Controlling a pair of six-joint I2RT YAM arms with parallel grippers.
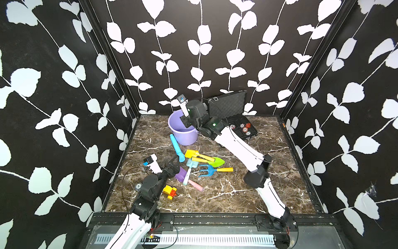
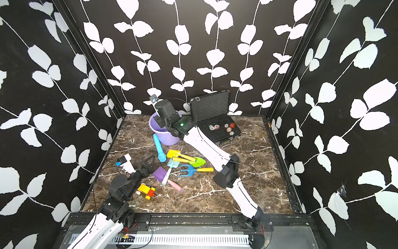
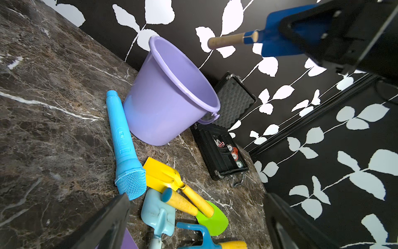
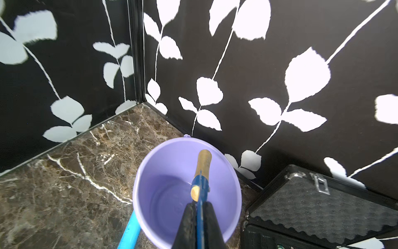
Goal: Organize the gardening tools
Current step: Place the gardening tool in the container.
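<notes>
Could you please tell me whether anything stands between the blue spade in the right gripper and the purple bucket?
Nothing visible does: the right gripper holds the blue spade over the purple bucket, which is open and empty inside.

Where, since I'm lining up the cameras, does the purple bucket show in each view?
Top view: purple bucket at the table's back.
Top view: bucket, same spot.
Left wrist: bucket beside the blue microphone.
Right wrist: bucket under the held blue spade.
Landmark: open black case beside it.
</notes>
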